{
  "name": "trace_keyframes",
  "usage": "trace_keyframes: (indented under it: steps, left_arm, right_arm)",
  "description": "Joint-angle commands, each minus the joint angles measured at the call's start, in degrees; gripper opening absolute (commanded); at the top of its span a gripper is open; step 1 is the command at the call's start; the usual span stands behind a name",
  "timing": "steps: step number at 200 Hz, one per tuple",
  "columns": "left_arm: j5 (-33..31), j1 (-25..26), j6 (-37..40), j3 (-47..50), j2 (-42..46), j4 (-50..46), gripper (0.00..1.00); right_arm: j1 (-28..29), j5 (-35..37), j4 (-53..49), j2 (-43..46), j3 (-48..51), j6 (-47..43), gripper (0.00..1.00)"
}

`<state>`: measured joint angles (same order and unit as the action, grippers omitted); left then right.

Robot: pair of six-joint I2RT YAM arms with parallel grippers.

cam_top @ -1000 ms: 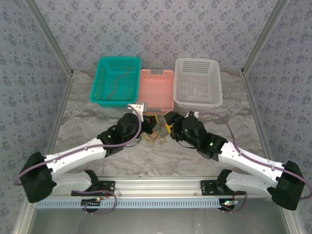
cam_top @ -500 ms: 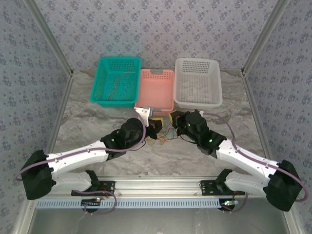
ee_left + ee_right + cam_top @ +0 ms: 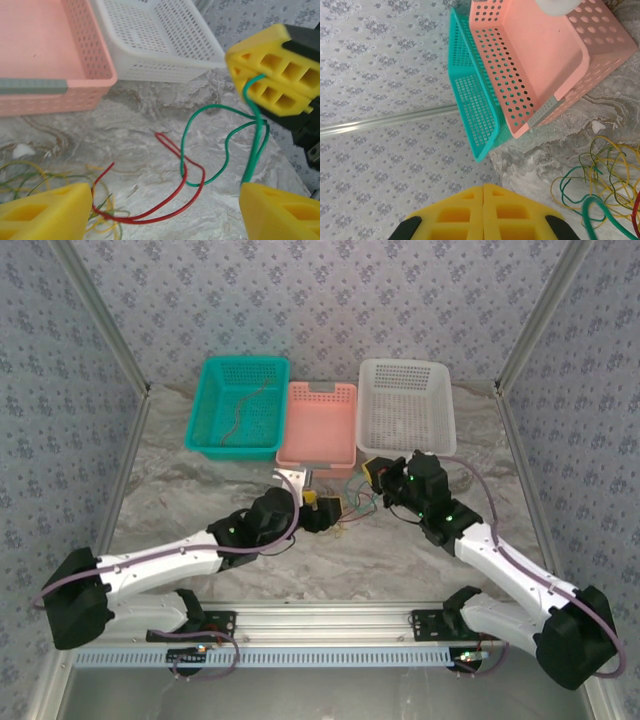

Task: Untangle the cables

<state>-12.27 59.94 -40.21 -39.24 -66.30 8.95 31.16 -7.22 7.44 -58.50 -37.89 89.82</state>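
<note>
On the worktop (image 3: 170, 490), below the pink basket (image 3: 320, 425) at centre frame, the right tool (image 3: 374, 470) has been drawn up and rightward since the earlier frames and is clamped on the green cable (image 3: 225, 150). The left tool (image 3: 318, 502) has just been opened wide and nothing is held in it. The green cable is thereby judged partly freed, though it is still crossed by the red cable (image 3: 186, 175), beside the yellow cables (image 3: 30, 172).

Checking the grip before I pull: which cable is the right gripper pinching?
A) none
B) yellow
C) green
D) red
C: in the left wrist view the green cable runs up between the shut fingers of the right gripper; the red cable lies apart from it.
</note>
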Motion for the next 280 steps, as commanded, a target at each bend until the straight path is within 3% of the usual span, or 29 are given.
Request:
trace_keyframes:
  steps: [1, 36, 57, 99, 130, 146, 229, 241, 252, 257, 261, 262, 264, 280]
  left_arm:
    - [0.13, 0.35, -0.33, 2.33, 1.83, -1.92, 0.77]
    - [5.92, 0.51, 3.36, 5.27, -2.64, -0.16, 0.61]
    - [8.49, 1.55, 7.4, 5.56, -6.34, 3.65, 0.62]
    - [-1.54, 7.55, 22.78, -1.17, -13.86, 1.51, 0.72]
    - [-9.93, 9.57, 33.72, 0.84, -16.94, 11.42, 0.81]
    - [-14.45, 9.55, 35.93, -0.5, -18.68, 11.6, 0.83]
    - [-14.12, 9.6, 39.35, -8.4, -29.16, 15.7, 0.81]
    - [-13.37, 9.58, 39.11, -9.43, -29.9, 15.32, 0.72]
    - [-13.58, 9.58, 38.63, -9.9, -30.45, 14.64, 0.51]
    - [-13.98, 9.53, 38.26, -9.87, -30.46, 14.43, 0.37]
    - [-14.12, 9.51, 37.91, -9.6, -30.34, 14.15, 0.17]
    - [-14.11, 9.5, 37.87, -9.61, -30.32, 14.07, 0.08]
    - [-14.19, 9.43, 37.6, -9.49, -30.19, 13.9, 0.0]
    - [-17.66, 9.24, 34.2, -7.01, -28.3, 12.93, 0.0]
  right_arm:
    - [-2.48, -8.65, 3.12, 0.19, 2.53, -2.45, 0.0]
    - [-6.51, -14.0, 4.12, 1.37, 4.58, -3.11, 0.0]
    - [-8.32, -17.08, 3.67, 1.62, 4.59, -3.37, 0.0]
    - [-10.93, -20.83, 1.47, 3.12, 4.24, -3.66, 0.0]
    - [-11.97, -22.2, -0.22, 4.69, 3.83, -3.85, 0.0]
    - [-12.23, -22.64, -0.75, 5.31, 3.83, -3.78, 0.0]
    - [-12.44, -22.47, -0.93, 6.71, 4.56, -3.05, 0.0]
    - [-12.79, -22.34, -0.67, 6.9, 4.83, -2.84, 0.0]
    - [-13.59, -22.42, -0.95, 7.26, 4.91, -3.03, 0.0]
    - [-14.2, -22.55, -1.45, 7.47, 4.77, -3.46, 0.0]
    - [-14.88, -22.83, -1.89, 7.54, 4.73, -3.84, 0.0]
    - [-15.06, -22.92, -2.03, 7.62, 4.66, -3.98, 0.0]
    - [-15.42, -23.1, -2.22, 7.61, 4.6, -4.2, 0.0]
    - [-20.14, -25.23, -4.37, 8.25, 4.39, -6.39, 0.0]
